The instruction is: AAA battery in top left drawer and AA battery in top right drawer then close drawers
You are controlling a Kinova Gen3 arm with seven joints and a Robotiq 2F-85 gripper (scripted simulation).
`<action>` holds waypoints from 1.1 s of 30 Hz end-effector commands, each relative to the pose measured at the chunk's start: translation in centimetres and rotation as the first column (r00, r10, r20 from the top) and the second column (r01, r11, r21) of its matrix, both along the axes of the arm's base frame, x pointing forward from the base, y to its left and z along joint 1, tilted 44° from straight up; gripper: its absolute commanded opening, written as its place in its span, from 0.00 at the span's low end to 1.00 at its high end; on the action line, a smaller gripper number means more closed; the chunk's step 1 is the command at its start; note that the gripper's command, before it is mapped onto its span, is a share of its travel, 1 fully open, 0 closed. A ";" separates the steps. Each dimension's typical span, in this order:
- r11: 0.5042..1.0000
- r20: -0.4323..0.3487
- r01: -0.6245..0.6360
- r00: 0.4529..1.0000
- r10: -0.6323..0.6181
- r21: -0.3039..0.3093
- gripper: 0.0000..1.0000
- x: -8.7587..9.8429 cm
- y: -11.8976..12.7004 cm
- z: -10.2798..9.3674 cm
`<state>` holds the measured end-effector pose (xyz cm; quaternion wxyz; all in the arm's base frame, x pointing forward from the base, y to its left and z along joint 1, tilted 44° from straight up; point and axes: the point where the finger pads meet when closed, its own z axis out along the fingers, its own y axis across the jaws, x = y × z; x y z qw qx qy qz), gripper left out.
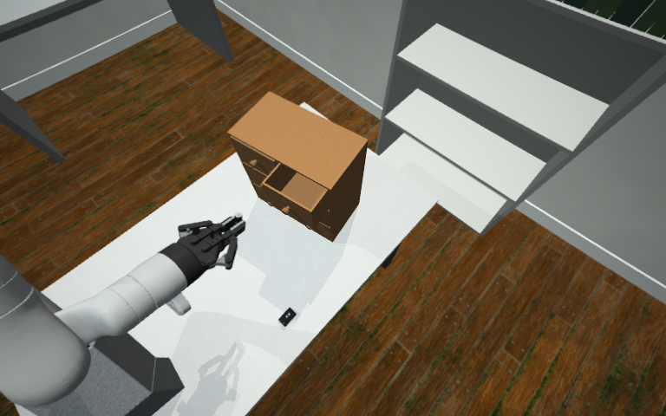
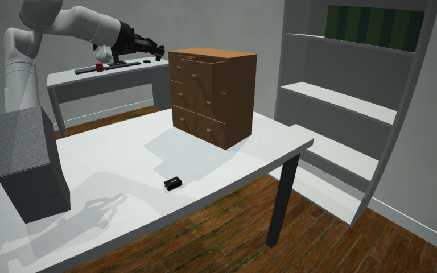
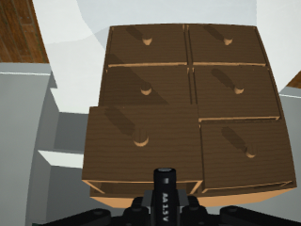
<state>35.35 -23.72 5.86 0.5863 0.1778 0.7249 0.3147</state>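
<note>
The small wooden chest point(image 1: 299, 130) point(image 2: 239, 96) point(image 3: 245, 196) stands upright on the table. Its top right drawer point(image 1: 306, 190) point(image 2: 202, 85) point(image 3: 110, 160) is pulled partly out; the part of its inside that shows looks empty. The top left drawer point(image 1: 253, 162) point(image 2: 174, 73) point(image 3: 226, 169) is nearly flush. My gripper point(image 1: 238, 222) point(image 2: 160, 53) point(image 3: 165, 202) is shut on the black AA battery point(image 3: 165, 185), whose lettering shows in the wrist view. It is in front of the chest's upper left part, short of the open drawer. The AAA battery is not visible.
A small black box point(image 1: 287, 316) point(image 2: 173, 183) with white dots lies on the white table point(image 1: 393, 196) point(image 2: 273, 132), near its long edge. A shelf unit point(image 1: 491, 83) point(image 2: 338, 99) stands beyond the chest. A desk point(image 2: 122, 86) with a monitor stands behind the arm.
</note>
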 end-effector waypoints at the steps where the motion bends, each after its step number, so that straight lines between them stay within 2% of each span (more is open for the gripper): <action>1: 1.000 0.007 0.013 1.000 -0.013 0.010 0.09 -0.2 0.0 -0.3; 14: 0.999 0.048 0.051 0.998 -0.051 0.017 0.09 -0.2 0.0 -0.3; 33: 0.998 0.057 0.059 0.997 -0.060 0.019 0.09 -0.2 0.0 -0.3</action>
